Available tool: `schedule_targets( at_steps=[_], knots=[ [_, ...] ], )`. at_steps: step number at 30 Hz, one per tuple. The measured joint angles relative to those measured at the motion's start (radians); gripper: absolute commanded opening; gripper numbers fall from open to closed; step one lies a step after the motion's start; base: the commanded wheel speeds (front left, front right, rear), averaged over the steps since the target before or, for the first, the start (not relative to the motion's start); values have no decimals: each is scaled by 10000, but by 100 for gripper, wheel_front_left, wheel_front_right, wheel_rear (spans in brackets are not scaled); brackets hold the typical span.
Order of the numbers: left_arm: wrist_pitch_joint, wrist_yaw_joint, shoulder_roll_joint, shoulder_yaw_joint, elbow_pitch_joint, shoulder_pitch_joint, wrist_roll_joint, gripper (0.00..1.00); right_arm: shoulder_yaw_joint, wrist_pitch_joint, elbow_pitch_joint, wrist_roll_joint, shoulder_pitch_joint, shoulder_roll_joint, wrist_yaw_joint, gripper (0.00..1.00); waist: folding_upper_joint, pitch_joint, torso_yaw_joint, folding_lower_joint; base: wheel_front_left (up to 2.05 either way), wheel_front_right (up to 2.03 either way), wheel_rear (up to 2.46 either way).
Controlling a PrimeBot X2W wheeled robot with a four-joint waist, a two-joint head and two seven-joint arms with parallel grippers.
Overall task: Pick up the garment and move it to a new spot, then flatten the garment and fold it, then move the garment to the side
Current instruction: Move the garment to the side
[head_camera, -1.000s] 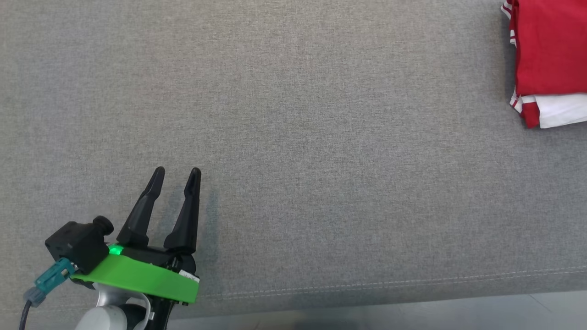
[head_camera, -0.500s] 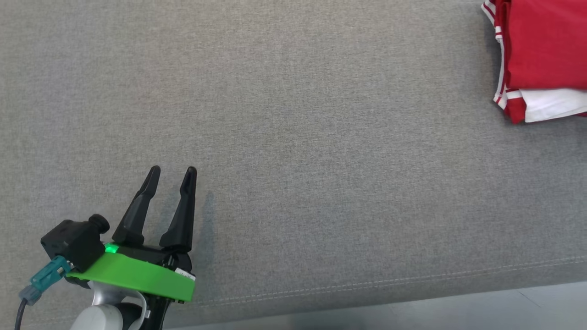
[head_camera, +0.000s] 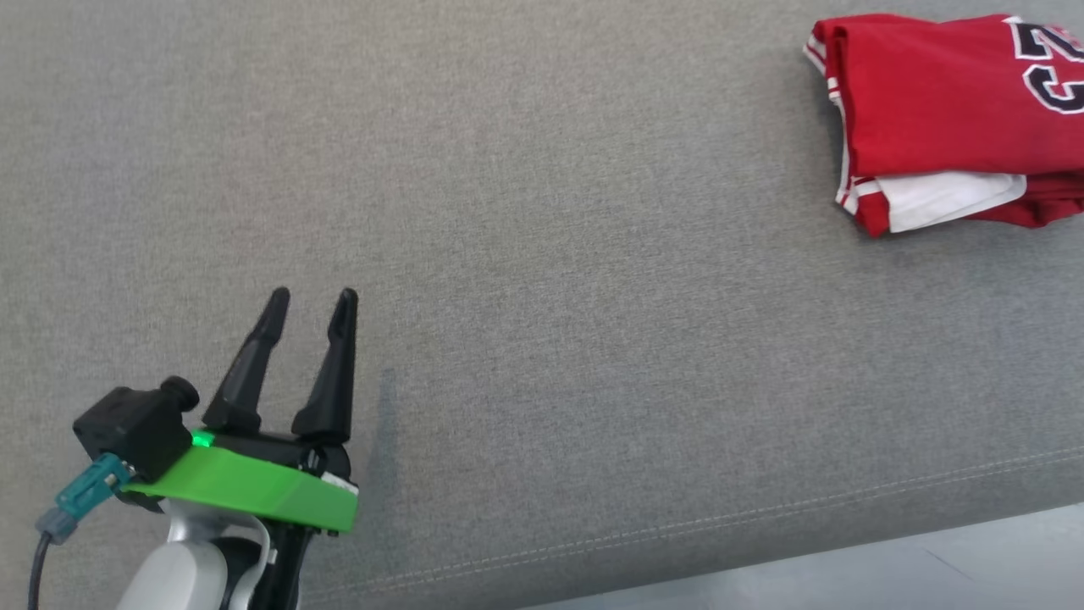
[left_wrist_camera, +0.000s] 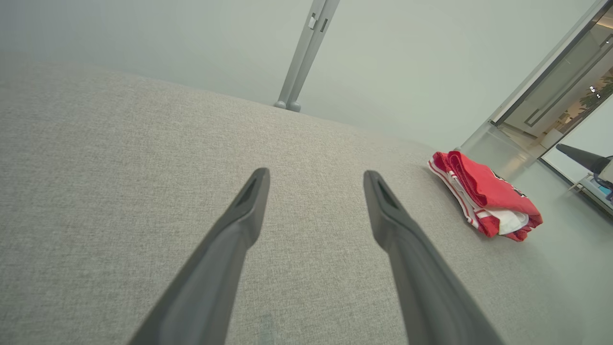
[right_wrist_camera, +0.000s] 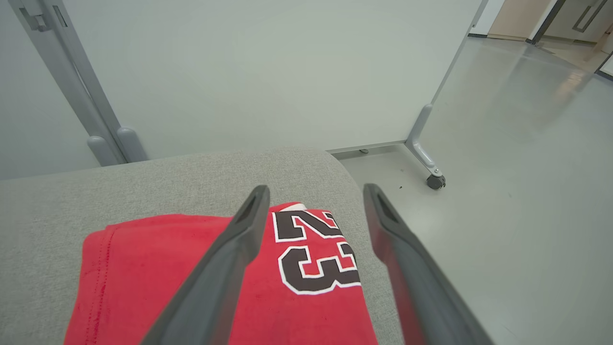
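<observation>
head cam has panned right over the last second, so more of the folded red jersey (head_camera: 940,119) is in frame now. that's camera motion; the jersey itself looks put, at the right end of the grey cushion (head_camera: 542,254), near its rounded corner. right gripper (right_wrist_camera: 316,189) is spread wide above it, fingers empty, cloth released. left gripper (head_camera: 312,295) is also spread and empty, well apart from the jersey, over bare cushion, about where it was. my read: fold and move-aside look done, arms just clearing.

jersey: soft knit in flat stacked layers, white layer and striped trim at the edge, black "23" (right_wrist_camera: 316,254) outlined in white. cushion: coarse woven fabric, stitched seam (head_camera: 762,512) along the front.
</observation>
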Motion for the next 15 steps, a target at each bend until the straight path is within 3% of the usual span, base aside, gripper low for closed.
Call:
schedule_targets(
  at_steps=[15],
  knots=[
    [-686, 186, -153, 755, 1317, -267, 955, 100, 596, -963, -539, -219, 456, 1377, 568, 100, 0, -1480, -371, 0, 0, 0, 0]
  ],
)
